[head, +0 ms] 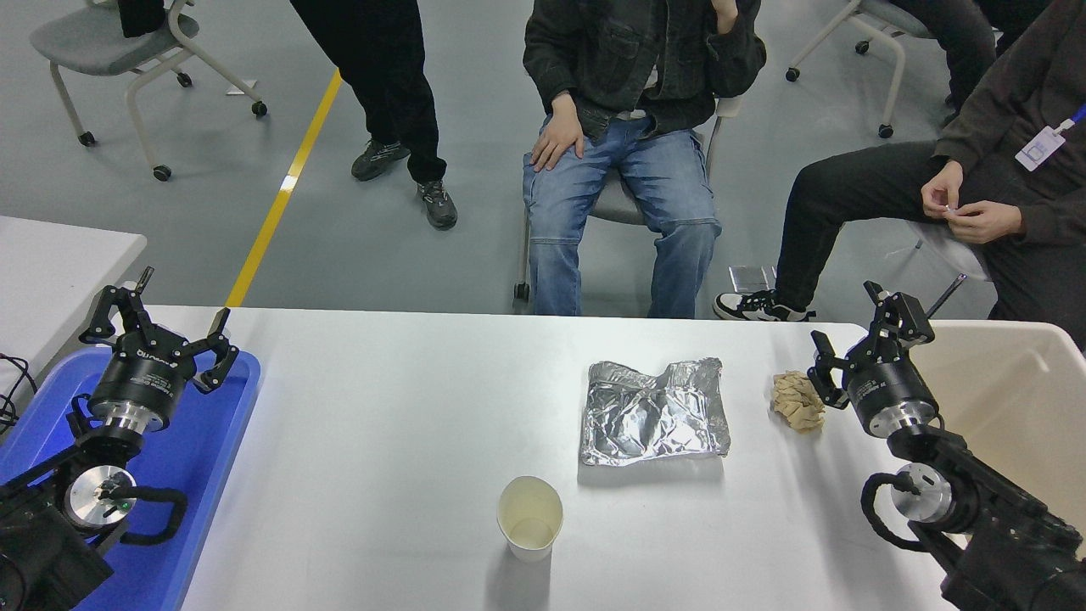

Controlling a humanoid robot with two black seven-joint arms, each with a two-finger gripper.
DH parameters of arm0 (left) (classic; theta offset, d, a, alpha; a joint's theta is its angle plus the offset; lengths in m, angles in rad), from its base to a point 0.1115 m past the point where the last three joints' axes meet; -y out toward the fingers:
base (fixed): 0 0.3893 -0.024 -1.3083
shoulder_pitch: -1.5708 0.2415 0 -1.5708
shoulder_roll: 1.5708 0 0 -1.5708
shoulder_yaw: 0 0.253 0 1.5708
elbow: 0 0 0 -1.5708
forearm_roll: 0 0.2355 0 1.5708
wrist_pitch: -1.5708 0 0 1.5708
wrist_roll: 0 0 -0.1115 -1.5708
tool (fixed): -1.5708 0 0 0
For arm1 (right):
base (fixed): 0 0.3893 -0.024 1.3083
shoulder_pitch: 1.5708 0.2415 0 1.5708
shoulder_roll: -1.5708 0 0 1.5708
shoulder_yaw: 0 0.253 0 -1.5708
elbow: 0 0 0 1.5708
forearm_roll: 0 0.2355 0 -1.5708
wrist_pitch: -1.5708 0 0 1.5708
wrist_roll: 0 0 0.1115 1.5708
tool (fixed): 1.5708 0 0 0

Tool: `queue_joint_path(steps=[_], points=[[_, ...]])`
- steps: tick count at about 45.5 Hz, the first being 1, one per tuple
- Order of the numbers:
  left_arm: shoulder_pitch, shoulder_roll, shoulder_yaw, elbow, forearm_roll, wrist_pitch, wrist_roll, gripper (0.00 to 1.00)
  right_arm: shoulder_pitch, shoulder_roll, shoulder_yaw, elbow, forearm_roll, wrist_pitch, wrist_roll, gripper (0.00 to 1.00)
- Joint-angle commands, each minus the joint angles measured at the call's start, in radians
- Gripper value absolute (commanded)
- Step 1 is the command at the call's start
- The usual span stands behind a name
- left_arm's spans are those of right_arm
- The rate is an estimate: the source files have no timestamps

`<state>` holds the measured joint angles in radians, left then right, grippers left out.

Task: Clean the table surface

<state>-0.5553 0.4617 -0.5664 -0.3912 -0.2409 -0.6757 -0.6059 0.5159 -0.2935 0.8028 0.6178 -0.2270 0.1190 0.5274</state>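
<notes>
The wide white table surface point(382, 441) carries a crumpled sheet of silver foil point(653, 412) right of centre, a crumpled beige paper wad point(798, 400) further right, and an upright empty paper cup point(530, 518) near the front. My right gripper point(848, 339) hovers open just right of the paper wad, with nothing between its fingers. My left gripper point(161, 327) stands open over the blue tray at the left edge, holding nothing.
A blue plastic tray point(216, 458) lies at the table's left end. A cream bin point(1018, 399) stands at the right end. A smaller white tabletop point(59, 263) is at far left. People sit and stand beyond the far edge, among wheeled chairs.
</notes>
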Motion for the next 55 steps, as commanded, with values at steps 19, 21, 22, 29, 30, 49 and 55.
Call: queue_joint_path(steps=[19, 21, 22, 29, 30, 49, 55], points=[[0.000, 0.000, 0.000, 0.000, 0.000, -0.002, 0.000, 1.00, 0.013, -0.003, 0.001, 0.019, 0.000, -0.001, 0.000, 0.99], [0.000, 0.000, 0.000, 0.000, 0.000, -0.002, 0.000, 1.00, 0.015, -0.004, 0.001, 0.019, 0.000, -0.001, 0.000, 0.99], [0.000, 0.000, 0.000, 0.000, 0.000, -0.002, 0.000, 1.00, 0.016, -0.006, 0.001, 0.019, 0.000, -0.001, -0.001, 0.99], [0.000, 0.000, 0.000, 0.000, 0.000, -0.002, 0.000, 1.00, 0.026, -0.006, 0.010, 0.017, 0.000, -0.004, -0.001, 0.99], [0.000, 0.000, 0.000, 0.000, 0.000, -0.002, 0.000, 1.00, 0.024, -0.006, 0.012, 0.017, 0.000, -0.004, -0.001, 0.99], [0.000, 0.000, 0.000, 0.000, 0.000, -0.002, 0.000, 1.00, 0.012, -0.010, 0.003, 0.022, 0.001, -0.006, -0.003, 0.99], [0.000, 0.000, 0.000, 0.000, 0.000, -0.002, 0.000, 1.00, 0.012, -0.010, 0.004, 0.022, 0.000, -0.006, -0.003, 0.99]])
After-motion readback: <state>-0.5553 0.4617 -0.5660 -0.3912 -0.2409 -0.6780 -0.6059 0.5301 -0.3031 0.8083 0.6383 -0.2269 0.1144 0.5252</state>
